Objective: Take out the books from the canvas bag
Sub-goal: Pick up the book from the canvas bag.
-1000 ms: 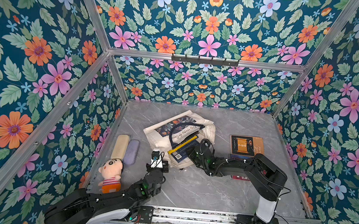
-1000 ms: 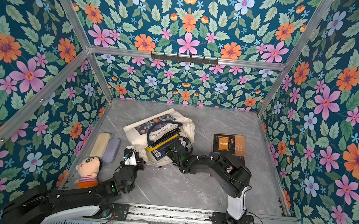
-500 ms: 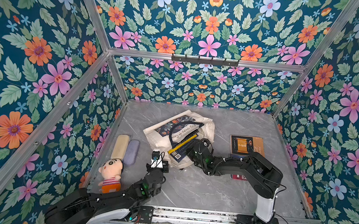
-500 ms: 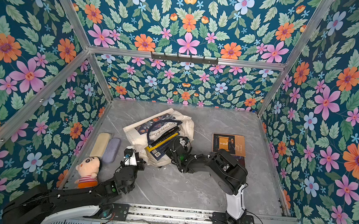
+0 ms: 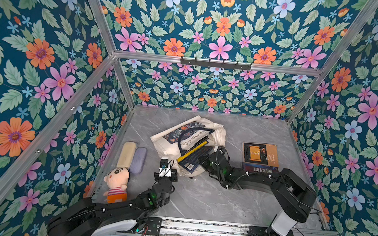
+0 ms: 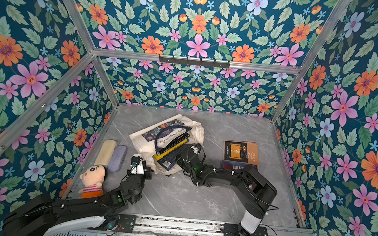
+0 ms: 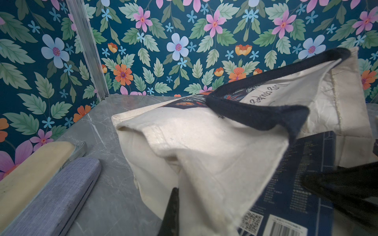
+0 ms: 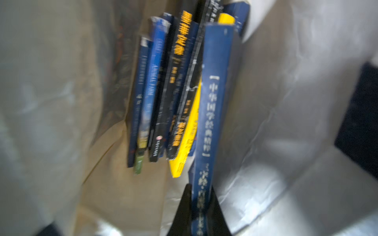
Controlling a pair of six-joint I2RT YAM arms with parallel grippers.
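right end effector (image 8: 200, 187) clamped on blue book (image 8: 216, 92), spine running lengthwise into canvas bag (image 5: 166, 142).

Grey marble table (image 5: 199, 200) bears canvas bag (image 5: 169, 142); book stack (image 5: 260, 155); cream case (image 5: 127, 151); lilac case (image 5: 138, 160); doll (image 5: 116, 182).

Right wrist view is smeared, so spines of the books (image 8: 163, 92) in the canvas bag (image 8: 286, 102) are only partly readable, and the right fingers (image 8: 182, 212) on the navy book (image 8: 214, 102) are cut off at the frame edge. In both top views the dark book (image 5: 258, 169) under the brown book (image 5: 260, 153) shows only a strip, with the right arm (image 5: 260, 179) over its near edge. Left fingers (image 7: 170, 214) — just a sliver in the left wrist view, rest out of frame.
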